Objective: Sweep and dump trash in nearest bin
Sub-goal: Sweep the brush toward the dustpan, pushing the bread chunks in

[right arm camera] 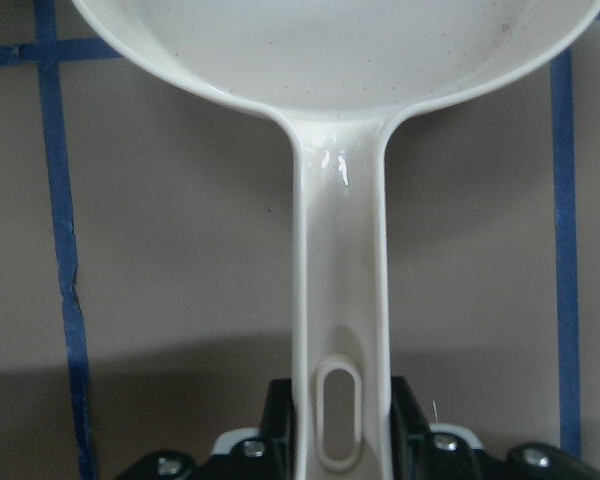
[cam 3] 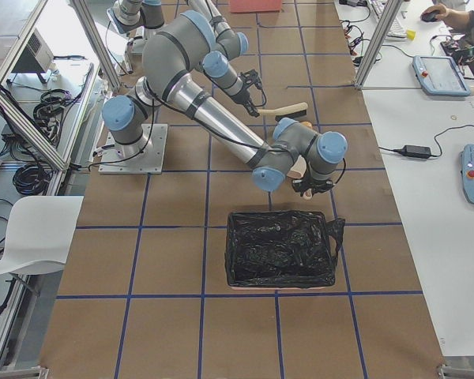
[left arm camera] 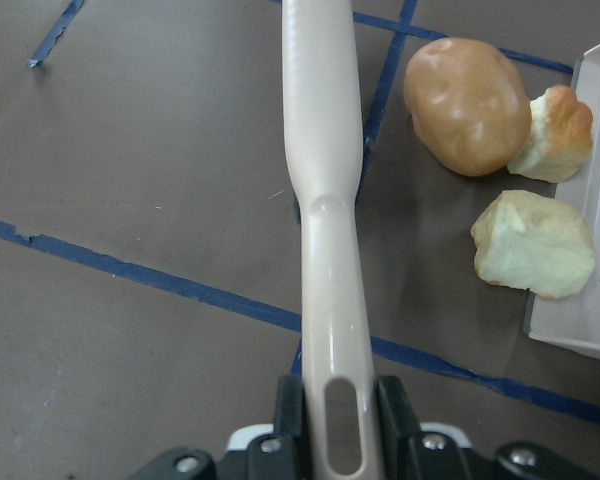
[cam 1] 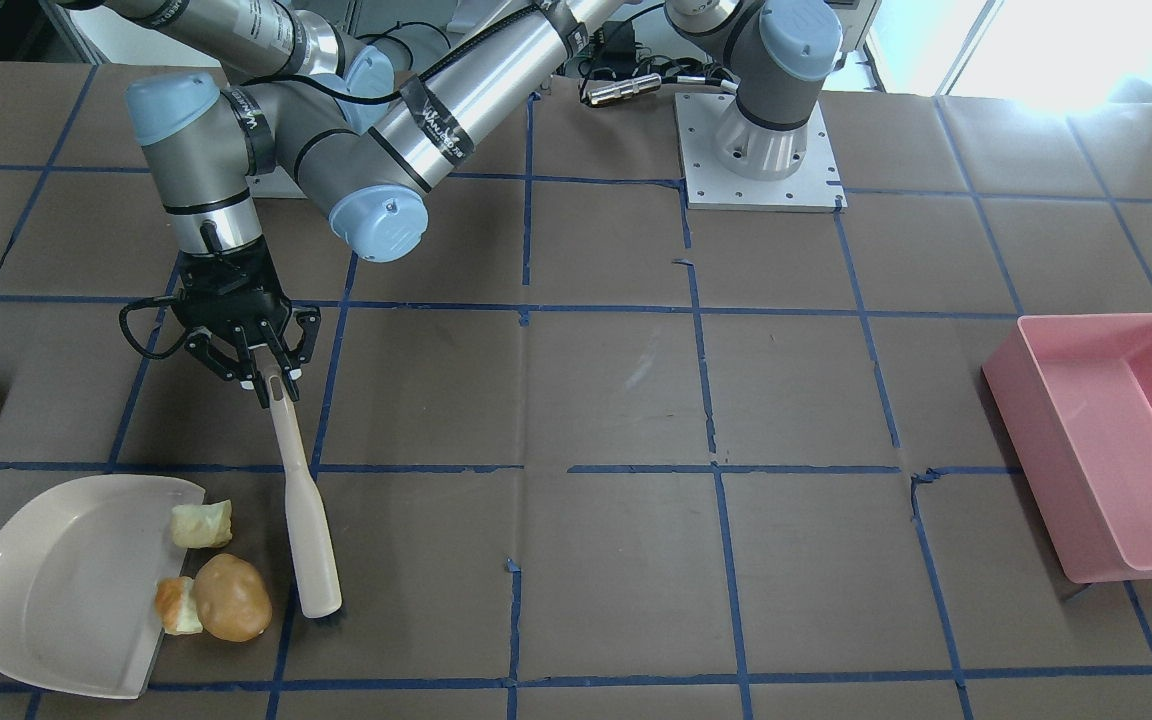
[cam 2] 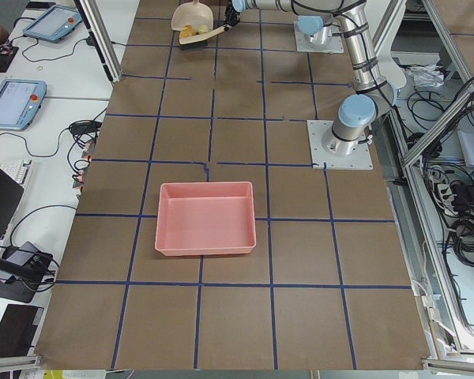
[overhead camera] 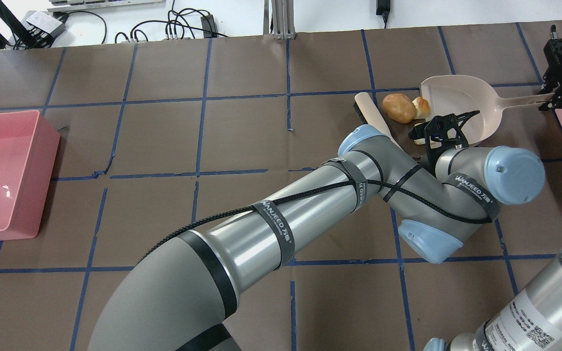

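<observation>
Left pincer (left arm camera: 342, 405) clamped on brush handle (left arm camera: 325, 200), right pincer (right arm camera: 340, 405) clamped on dustpan handle (right arm camera: 340, 250).

Light: bright, even indoor light in every view.
Glare: the window (cam 1: 1066, 45) burns out white in the front-facing view; a small gleam sits on the dustpan (right arm camera: 338, 160).
Shadows: soft; a dark band crosses the table (right arm camera: 160, 250) low in the right wrist view.
Focus: sharp overall; both wrist views soften at the bottom edge.

Silver-grey arms (overhead camera: 261, 229), pale-blue joint caps (overhead camera: 515, 175), black cabling (overhead camera: 310, 192)
</observation>
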`<state>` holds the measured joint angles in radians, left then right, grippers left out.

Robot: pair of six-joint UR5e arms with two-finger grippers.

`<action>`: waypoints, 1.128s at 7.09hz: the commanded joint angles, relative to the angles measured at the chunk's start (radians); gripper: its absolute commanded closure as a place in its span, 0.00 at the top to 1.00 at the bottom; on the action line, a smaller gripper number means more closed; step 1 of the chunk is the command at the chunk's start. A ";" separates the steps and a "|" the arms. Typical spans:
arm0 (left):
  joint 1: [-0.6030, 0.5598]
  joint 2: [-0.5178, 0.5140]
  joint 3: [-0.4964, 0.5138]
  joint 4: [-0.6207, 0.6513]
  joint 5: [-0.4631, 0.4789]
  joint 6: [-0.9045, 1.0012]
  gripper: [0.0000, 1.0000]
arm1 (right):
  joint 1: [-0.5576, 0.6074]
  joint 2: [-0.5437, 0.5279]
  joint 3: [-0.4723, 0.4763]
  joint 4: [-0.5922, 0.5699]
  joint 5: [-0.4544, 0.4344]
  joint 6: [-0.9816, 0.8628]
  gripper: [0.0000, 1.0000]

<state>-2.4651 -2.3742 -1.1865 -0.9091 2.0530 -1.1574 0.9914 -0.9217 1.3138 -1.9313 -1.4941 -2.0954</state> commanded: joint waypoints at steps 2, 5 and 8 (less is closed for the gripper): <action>0.000 -0.013 0.011 0.019 0.001 0.007 0.00 | 0.000 0.015 -0.001 -0.024 0.000 -0.002 0.00; 0.000 -0.013 0.008 0.036 -0.007 0.060 0.00 | 0.000 0.014 0.001 -0.026 -0.005 -0.002 0.00; 0.000 -0.013 -0.002 0.070 -0.031 0.149 0.00 | 0.012 0.006 -0.001 -0.025 -0.017 0.008 0.00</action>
<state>-2.4651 -2.3875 -1.1858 -0.8464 2.0301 -1.0393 0.9945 -0.9139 1.3129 -1.9563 -1.5075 -2.0937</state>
